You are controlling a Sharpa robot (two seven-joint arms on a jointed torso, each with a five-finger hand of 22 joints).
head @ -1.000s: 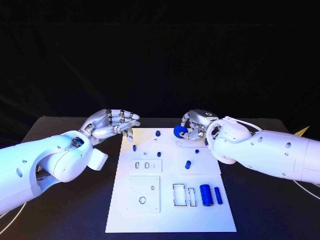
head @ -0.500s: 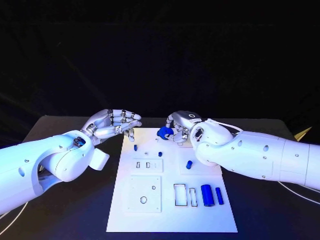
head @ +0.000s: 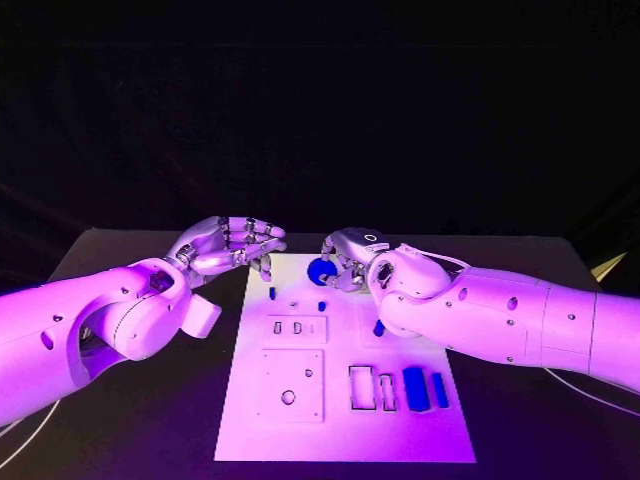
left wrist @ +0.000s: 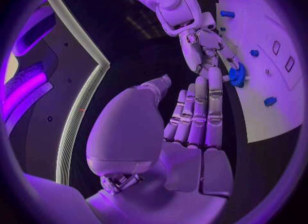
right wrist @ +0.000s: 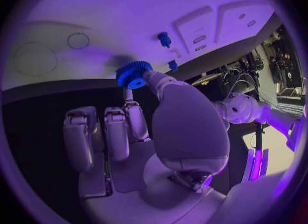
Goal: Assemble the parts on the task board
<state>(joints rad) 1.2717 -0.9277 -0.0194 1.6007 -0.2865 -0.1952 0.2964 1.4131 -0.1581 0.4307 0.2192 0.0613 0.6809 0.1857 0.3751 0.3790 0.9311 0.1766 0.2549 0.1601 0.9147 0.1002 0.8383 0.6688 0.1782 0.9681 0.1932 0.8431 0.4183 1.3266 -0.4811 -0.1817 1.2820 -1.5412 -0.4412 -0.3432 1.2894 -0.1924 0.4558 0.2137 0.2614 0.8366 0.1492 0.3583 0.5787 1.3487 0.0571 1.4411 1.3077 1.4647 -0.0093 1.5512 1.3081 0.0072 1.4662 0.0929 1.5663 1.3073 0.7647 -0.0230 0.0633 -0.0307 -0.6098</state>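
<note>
Head view: right hand (head: 352, 256) pinches a blue gear (head: 322, 271) over the far end of the task board (head: 342, 400); left hand (head: 231, 245) hovers just left of the board's far corner, fingers curled, holding nothing. Left wrist view: gear (left wrist: 236, 74) in the right hand's fingertips above the board. Right wrist view: toothed gear (right wrist: 133, 74) pinched over the board

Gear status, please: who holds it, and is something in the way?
Right hand holds gear over board. Left hand curled, empty, beside board. Nothing in the way.
</note>
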